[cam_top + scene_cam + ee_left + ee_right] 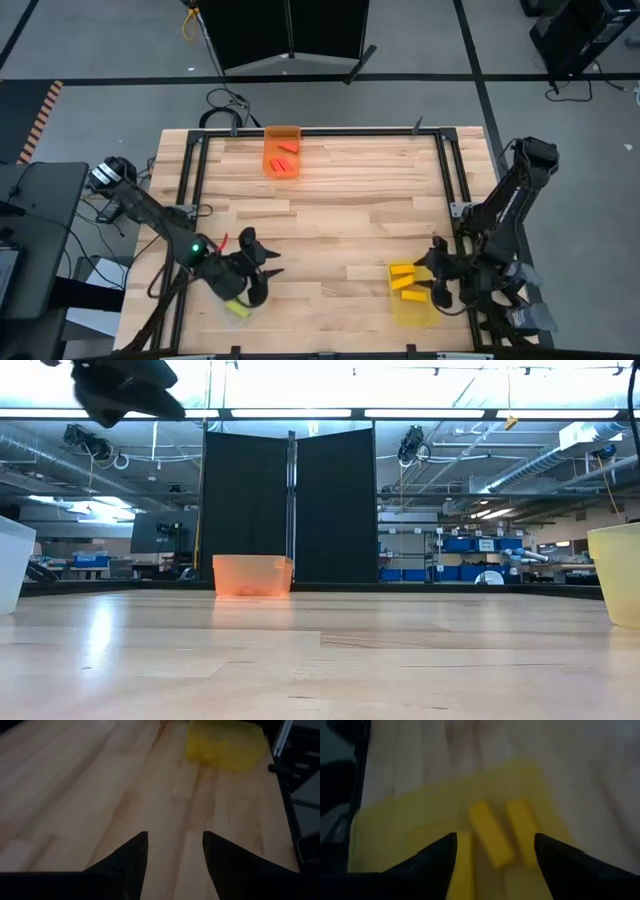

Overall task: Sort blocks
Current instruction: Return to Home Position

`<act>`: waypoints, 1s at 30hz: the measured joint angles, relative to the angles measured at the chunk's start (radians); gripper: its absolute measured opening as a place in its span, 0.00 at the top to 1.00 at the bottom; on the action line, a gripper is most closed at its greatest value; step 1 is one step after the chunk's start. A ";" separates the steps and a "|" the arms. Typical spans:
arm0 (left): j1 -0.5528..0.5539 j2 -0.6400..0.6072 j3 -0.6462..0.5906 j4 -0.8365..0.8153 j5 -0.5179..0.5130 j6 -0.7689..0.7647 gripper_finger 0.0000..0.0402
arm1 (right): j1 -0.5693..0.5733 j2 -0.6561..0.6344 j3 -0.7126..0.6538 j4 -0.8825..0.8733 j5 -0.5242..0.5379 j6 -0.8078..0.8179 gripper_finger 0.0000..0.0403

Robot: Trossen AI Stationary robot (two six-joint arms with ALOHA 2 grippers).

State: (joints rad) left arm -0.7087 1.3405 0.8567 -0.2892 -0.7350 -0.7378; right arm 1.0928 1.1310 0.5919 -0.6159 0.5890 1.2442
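Red blocks (284, 165) lie in the orange bin (282, 152) at the table's far edge. Yellow blocks (403, 281) lie in the yellow bin (410, 300) near the right near corner; the right wrist view shows them as bars (490, 840). A lime green block (237, 308) lies in the clear bin (14, 560) at the left near corner. My left gripper (260, 258) hovers open and holds nothing, just right of the clear bin. My right gripper (495, 852) hangs open over the yellow bin and holds nothing.
A black frame (445, 170) runs around the tabletop. The bare wood (340, 220) between the three bins shows no loose blocks. In the low view the orange bin (252, 575) stands far off, the yellow bin (620, 572) at the right, and the left arm (125, 385) high up.
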 joint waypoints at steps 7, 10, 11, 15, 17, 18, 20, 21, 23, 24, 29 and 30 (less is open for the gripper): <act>0.172 -0.100 -0.065 0.068 0.116 0.219 0.63 | -0.132 -0.018 0.001 0.224 0.258 -0.435 0.80; 0.245 -0.178 -0.133 0.156 0.153 0.340 0.74 | -0.225 -0.041 0.001 0.328 0.280 -0.635 0.96; 0.262 -0.211 -0.164 0.190 0.153 0.379 0.78 | -0.259 -0.051 0.001 0.361 0.268 -0.696 0.96; 0.312 -0.389 -0.328 0.327 0.154 0.491 0.92 | -0.411 -0.113 -0.056 0.628 0.106 -0.985 0.97; 0.330 -0.497 -0.415 0.362 0.154 0.504 0.97 | -0.502 -0.162 -0.118 0.762 -0.033 -1.101 0.98; 0.335 -0.554 -0.457 0.366 0.155 0.512 0.98 | -0.550 -0.191 -0.150 0.808 -0.088 -1.131 0.98; 0.337 -0.656 -0.528 0.375 0.158 0.529 0.98 | -0.633 -0.276 -0.217 0.821 -0.156 -1.155 0.98; 0.336 -0.701 -0.559 0.375 0.157 0.534 0.98 | -0.668 -0.325 -0.252 0.820 -0.174 -1.160 0.98; 0.336 -0.785 -0.617 0.366 0.149 0.551 0.98 | -0.731 -0.430 -0.318 0.823 -0.221 -1.174 0.99; 0.336 -0.815 -0.638 0.372 0.137 0.555 0.98 | -0.758 -0.486 -0.352 0.820 -0.243 -1.180 0.99; 0.354 -0.945 -0.721 0.363 0.100 0.606 0.99 | -0.861 -0.731 -0.481 0.784 -0.331 -1.215 0.99; 0.363 -0.967 -0.735 0.354 0.101 0.606 0.99 | -0.879 -0.769 -0.498 0.776 -0.351 -1.217 0.99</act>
State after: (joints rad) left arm -0.3457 0.3734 0.1217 0.0651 -0.6341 -0.1314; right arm 0.2142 0.3623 0.0937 0.1603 0.2384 0.0272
